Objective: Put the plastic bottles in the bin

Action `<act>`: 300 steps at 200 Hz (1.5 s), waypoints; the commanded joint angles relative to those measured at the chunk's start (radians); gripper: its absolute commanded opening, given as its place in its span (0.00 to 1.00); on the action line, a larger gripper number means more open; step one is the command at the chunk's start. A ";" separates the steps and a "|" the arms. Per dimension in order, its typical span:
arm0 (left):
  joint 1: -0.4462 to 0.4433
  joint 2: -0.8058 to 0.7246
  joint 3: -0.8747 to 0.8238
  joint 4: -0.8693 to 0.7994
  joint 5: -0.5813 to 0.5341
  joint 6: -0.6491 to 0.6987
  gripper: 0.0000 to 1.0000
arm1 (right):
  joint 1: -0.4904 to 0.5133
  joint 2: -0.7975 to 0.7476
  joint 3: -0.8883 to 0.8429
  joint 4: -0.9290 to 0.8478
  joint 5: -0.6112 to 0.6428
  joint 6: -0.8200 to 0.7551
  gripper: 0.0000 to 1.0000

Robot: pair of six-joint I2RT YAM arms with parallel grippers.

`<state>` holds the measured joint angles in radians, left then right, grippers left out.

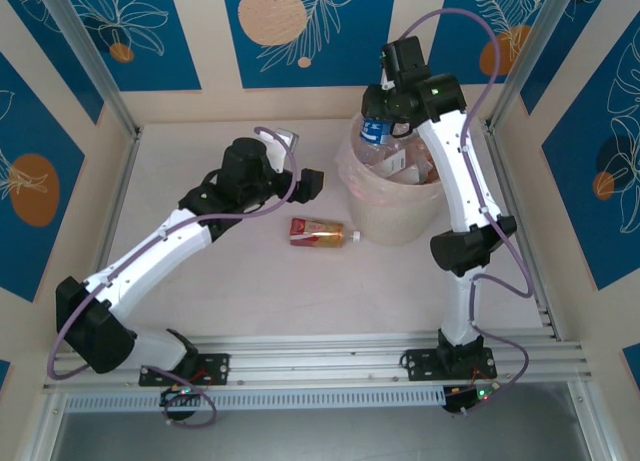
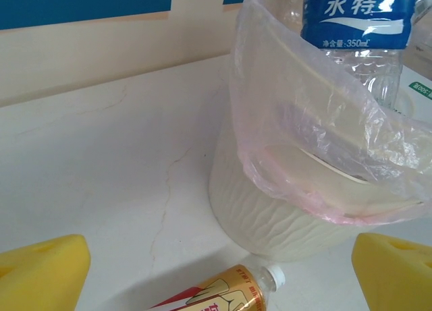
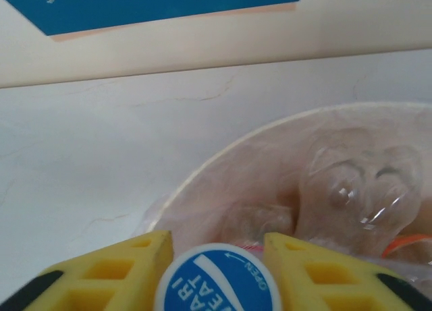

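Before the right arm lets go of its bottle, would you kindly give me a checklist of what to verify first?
1. Is the blue-label bottle over the bin? Ok: it hangs upright, its lower part inside the rim.
2. Does the right gripper hold it? Ok: the cap sits in its grip.
3. Is the bag in place? Ok: it drapes over the rim.
4. Is the left gripper out of the way? Ok: it is open and beside the bin, not above it.
5. Are all the bottles in? Not ok: the red-label bottle lies on its side on the table beside the bin.
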<state>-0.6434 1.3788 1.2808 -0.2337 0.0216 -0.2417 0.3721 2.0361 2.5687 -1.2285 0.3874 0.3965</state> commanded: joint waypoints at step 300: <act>0.015 0.026 0.036 0.002 0.028 -0.037 1.00 | 0.060 -0.055 -0.165 0.032 0.158 -0.102 0.52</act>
<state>-0.6415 1.3964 1.2919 -0.2325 0.0364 -0.2642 0.4381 1.9686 2.4035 -1.1374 0.5167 0.2867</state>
